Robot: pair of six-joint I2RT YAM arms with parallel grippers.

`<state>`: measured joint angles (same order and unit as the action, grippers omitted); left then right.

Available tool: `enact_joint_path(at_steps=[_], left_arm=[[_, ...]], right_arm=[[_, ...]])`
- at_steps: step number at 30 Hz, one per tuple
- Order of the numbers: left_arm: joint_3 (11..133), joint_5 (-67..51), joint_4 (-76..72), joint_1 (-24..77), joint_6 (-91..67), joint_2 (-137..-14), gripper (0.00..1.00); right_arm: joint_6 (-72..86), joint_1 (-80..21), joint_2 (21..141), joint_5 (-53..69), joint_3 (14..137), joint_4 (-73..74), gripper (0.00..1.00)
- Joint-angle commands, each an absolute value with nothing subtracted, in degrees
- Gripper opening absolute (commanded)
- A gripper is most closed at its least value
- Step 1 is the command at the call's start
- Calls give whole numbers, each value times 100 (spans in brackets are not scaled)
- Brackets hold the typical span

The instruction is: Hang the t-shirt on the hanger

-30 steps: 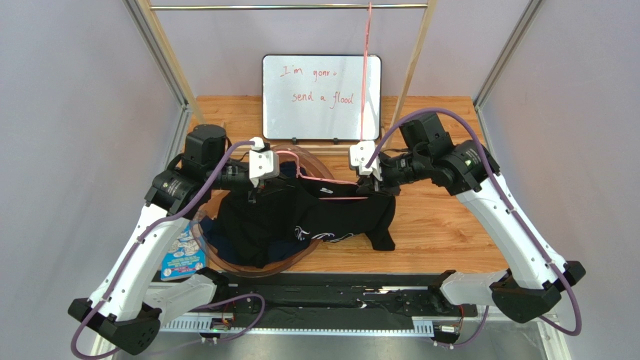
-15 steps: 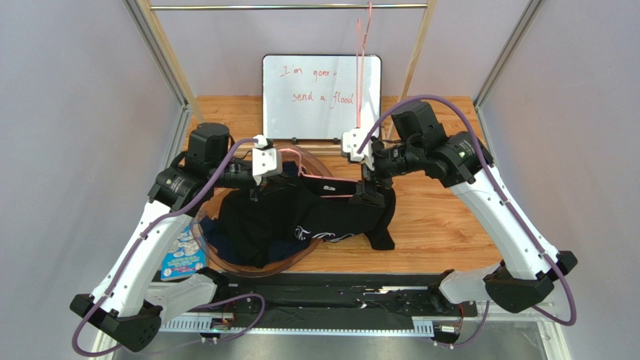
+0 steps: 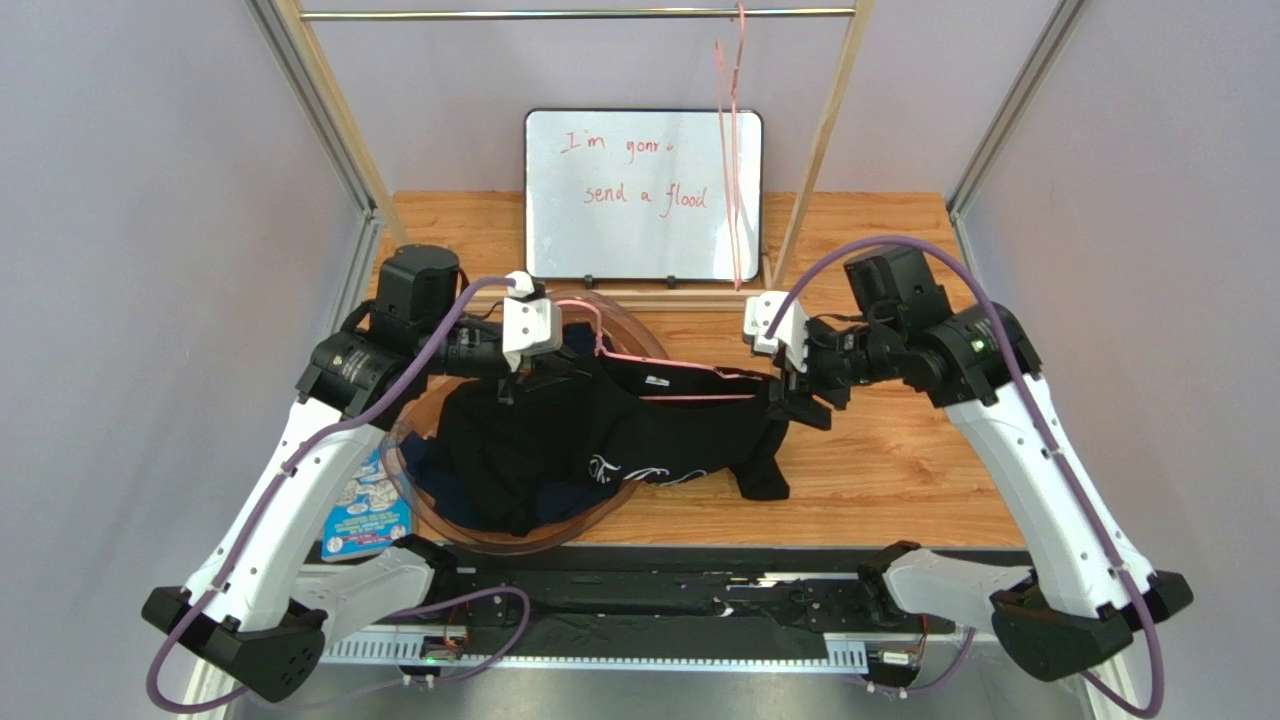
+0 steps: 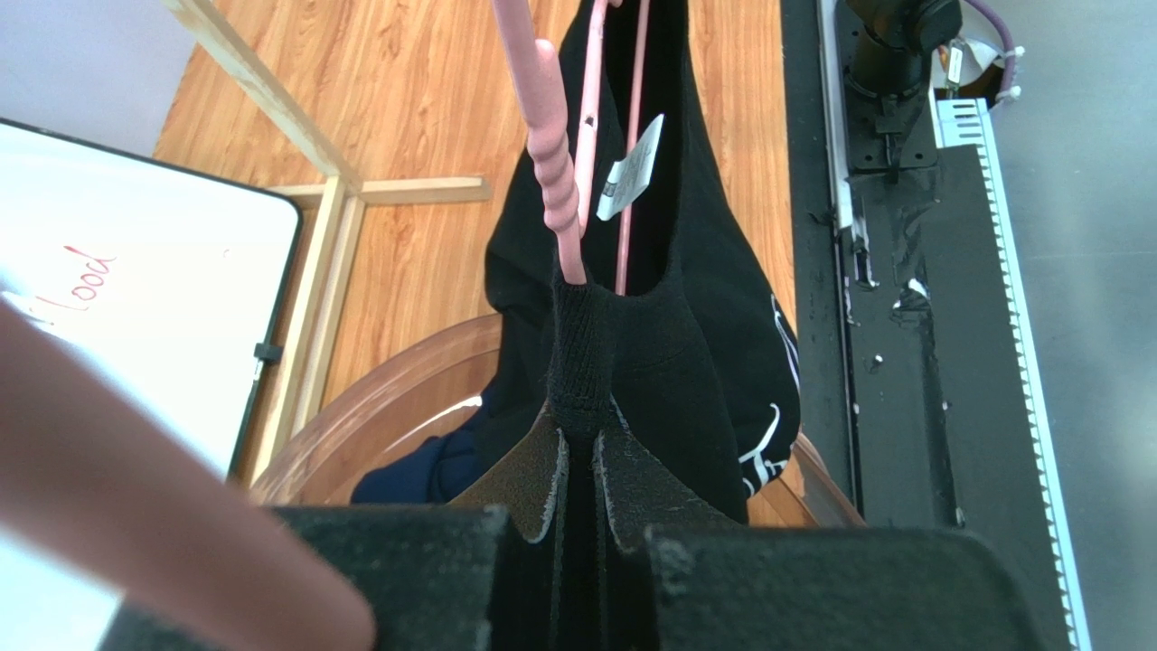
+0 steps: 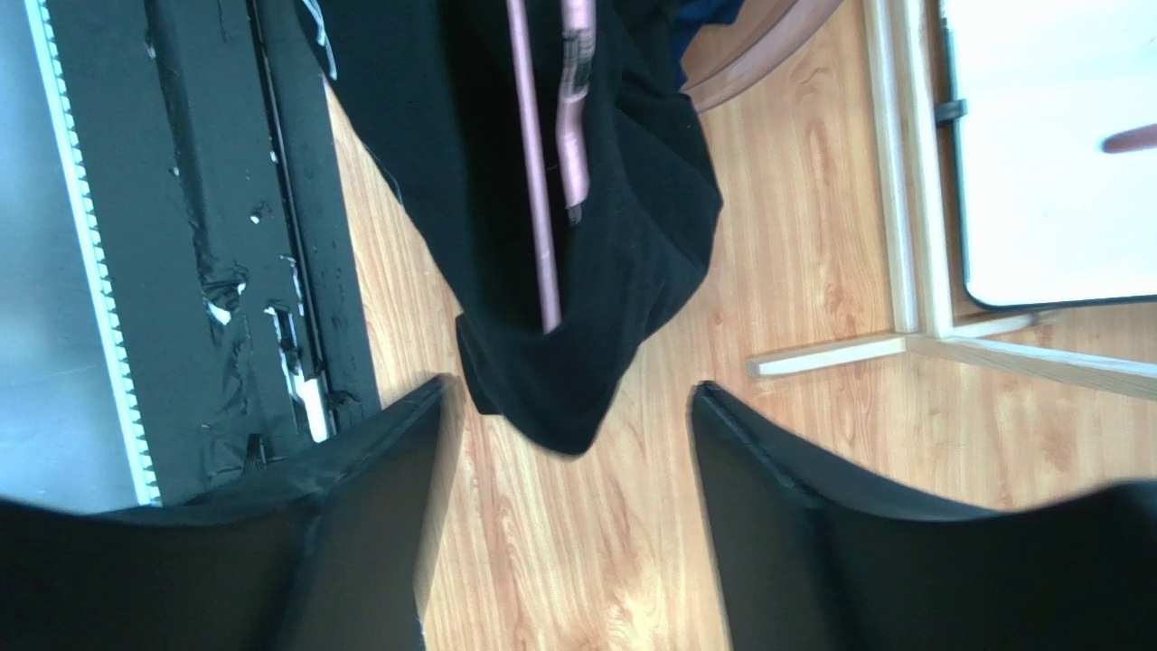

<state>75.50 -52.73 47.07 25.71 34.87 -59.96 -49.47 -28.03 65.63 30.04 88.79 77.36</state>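
One round clear tub (image 3: 586, 518) stands on the counter (image 3: 887, 450). It holds a navy garment (image 3: 436, 473) and the left part of the black shirt (image 3: 676, 435). The rest of the shirt spills over the rim and hangs in the air to the right above the wood. One pink hanger (image 3: 676, 365) sits inside the shirt, its wire showing at the neck opening. The left gripper (image 3: 516, 383) is clamped on the shirt's fabric above the tub. The right gripper (image 3: 789, 398) has its jaws apart and holds nothing, with the shirt's right end just ahead of its tips. Hangers count two: the second hanger (image 3: 732, 150) hangs from the rail (image 3: 571, 14). One whiteboard (image 3: 643, 195) stands at the back.
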Motion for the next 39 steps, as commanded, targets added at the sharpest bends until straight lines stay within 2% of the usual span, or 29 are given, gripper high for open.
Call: enact_joint_path(at_steps=[1,9,11,14,22,29,31,32,33,37,39], left_arm=[[7822,-5634,4623,2549,3612,-5950,0],[7787,-5634,4614,2584,3559,-5932,0],[7787,-5573,4588,2636,3577,-5968,0],[7796,-5563,4492,2654,3525,-6029,0],[7822,-5563,4351,2751,3419,-6152,0],[7840,-5555,4228,2795,3331,-6214,0],[7822,-5467,4219,2795,3331,-6205,0],[7796,-5432,4227,2795,3366,-6188,0],[7761,-5379,4228,2795,3384,-6144,0],[7629,-5405,4245,2786,3472,-6117,0],[7638,-5458,4236,2786,3428,-6161,0]], right_arm=[[-5124,-2786,6855,3137,8894,7567,58],[-5168,-2795,7250,3629,9202,7681,33],[-5150,-2847,7312,3682,9307,7734,33],[-5150,-2970,7392,3709,9369,7726,25],[-4948,-3243,7655,3806,9755,7673,16],[-4869,-3585,7875,3709,9993,7585,11],[-4843,-3577,7884,3683,10037,7655,14],[-4851,-3586,7875,3639,10063,7716,21],[-4878,-3577,7814,3630,10063,7778,23],[-4764,-3577,7655,3551,10028,7813,28],[-4711,-3586,7673,3551,10055,7805,25]])
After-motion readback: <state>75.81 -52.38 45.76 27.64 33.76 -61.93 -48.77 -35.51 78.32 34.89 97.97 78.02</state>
